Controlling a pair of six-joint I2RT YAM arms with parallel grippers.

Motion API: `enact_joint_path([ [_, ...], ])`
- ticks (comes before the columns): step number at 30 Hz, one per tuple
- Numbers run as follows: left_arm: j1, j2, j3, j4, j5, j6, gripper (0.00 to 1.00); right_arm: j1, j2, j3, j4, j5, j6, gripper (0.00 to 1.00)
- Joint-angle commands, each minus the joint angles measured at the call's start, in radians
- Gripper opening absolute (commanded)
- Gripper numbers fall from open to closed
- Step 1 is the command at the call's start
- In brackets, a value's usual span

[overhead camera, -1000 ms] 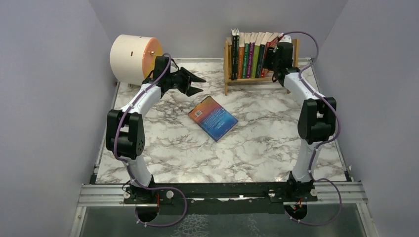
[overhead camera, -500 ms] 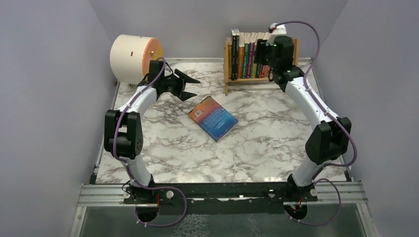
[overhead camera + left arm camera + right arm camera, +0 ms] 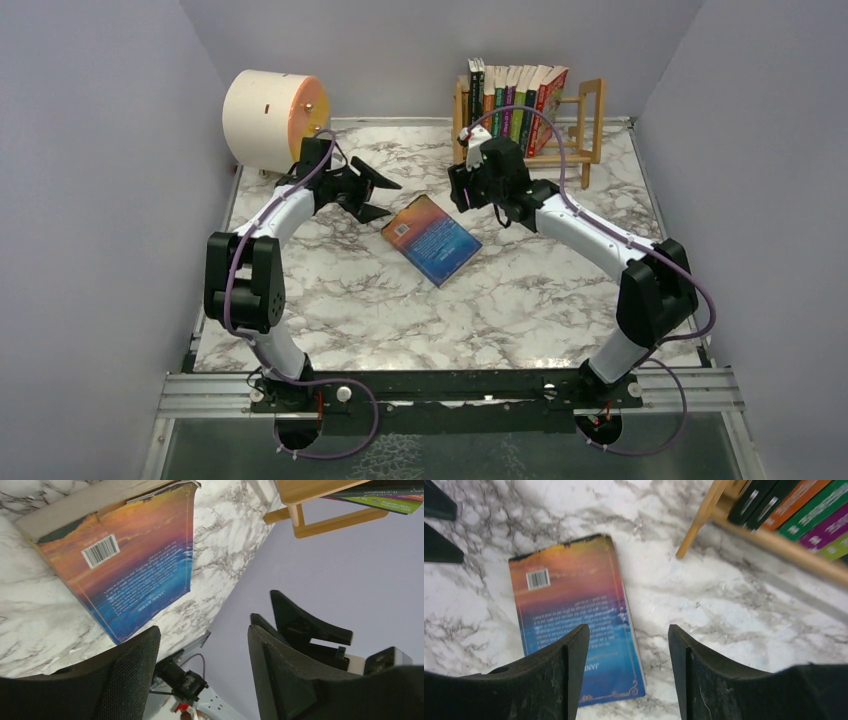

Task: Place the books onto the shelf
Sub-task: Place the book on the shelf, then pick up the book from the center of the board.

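1. Your left gripper [image 3: 383,198] hangs well above the table [image 3: 540,290], just left of the loose book. Its jaws are roughly half spread with nothing between them. The cream cylinder [image 3: 262,118] sits close behind that arm at the table's back left corner, so you have little room to swing outward or backward there.
2. The blue-and-orange book [image 3: 431,240] lies flat on the marble between your two grippers, back cover and barcode up, set on a diagonal. Lying flat, it offers no raised edge to pinch. My guess is that this is why both arms bracket it: one to steady or tip it, the other to take hold. Bare marble surrounds it on all sides, with the widest stretch toward the arm bases.
3. Your right gripper [image 3: 460,190] hovers just off the book's far right corner, pointing slantwise down to the left. Its jaws are also partly open and empty. In its wrist view the book lies under the left finger, and the shelf's front leg stands near on the right, so watch that post if you sweep sideways.
4. The shelf [image 3: 592,108] stands at the back of the table, right of centre. Its row of books [image 3: 510,100] is packed toward the left end and leans right. A gap remains between the red book [image 3: 548,92] and the right end frame, which is probably where the last volume belongs.
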Motion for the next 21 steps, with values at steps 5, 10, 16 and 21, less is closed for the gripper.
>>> enact_joint_path([
  [5,0.004,-0.146,-0.052,-0.067,-0.215,0.185,0.58,0.015,-0.073,-0.174,0.007,-0.076,0.148,0.58],
  [10,-0.015,-0.165,-0.082,-0.084,-0.252,0.218,0.58,0.007,-0.035,-0.211,0.022,-0.127,0.211,0.59],
  [16,-0.083,-0.17,-0.107,-0.092,-0.335,0.231,0.58,-0.06,-0.001,-0.255,0.137,-0.259,0.244,0.59],
  [21,-0.134,-0.167,-0.114,-0.093,-0.406,0.242,0.58,-0.11,0.06,-0.262,0.188,-0.346,0.246,0.59],
])
